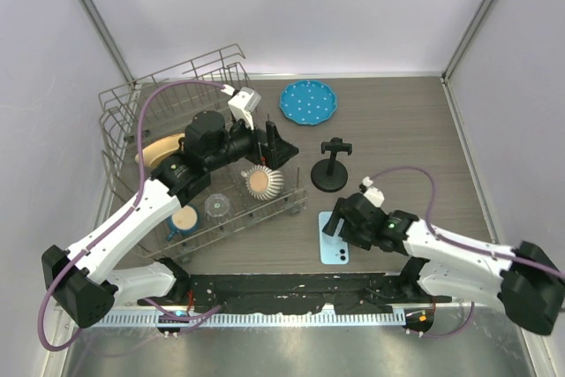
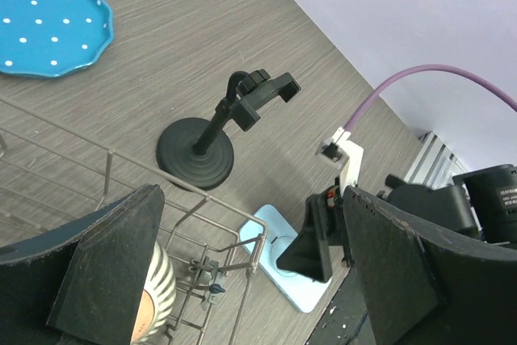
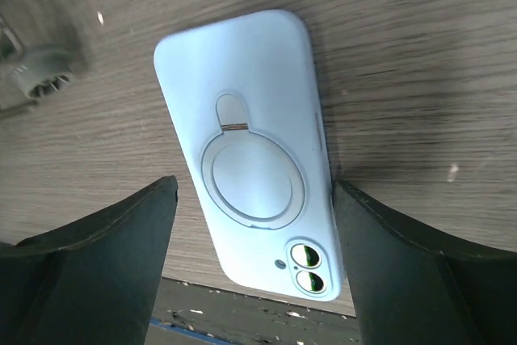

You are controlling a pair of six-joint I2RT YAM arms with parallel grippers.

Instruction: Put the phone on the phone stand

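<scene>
The phone (image 1: 335,250) (image 3: 246,143) lies flat on the table near its front edge, its light blue back up, showing a round ring and two lenses. My right gripper (image 1: 334,223) (image 3: 254,199) is open and straddles the phone's lens end. Its right finger sits against the phone's edge, while the left finger stands apart from it. The phone stand (image 1: 331,165) (image 2: 210,143) is upright just behind the phone, its cradle holding nothing. My left gripper (image 1: 278,149) (image 2: 252,199) hangs open and holds nothing over the right side of the dish rack. The phone (image 2: 294,288) also shows beyond it.
A wire dish rack (image 1: 124,112) fills the left side, holding a striped cup (image 1: 262,181), a glass (image 1: 218,207) and a tan plate (image 1: 159,147). A blue dotted plate (image 1: 308,101) (image 2: 48,18) lies at the back. A black strip (image 1: 291,293) runs along the near edge.
</scene>
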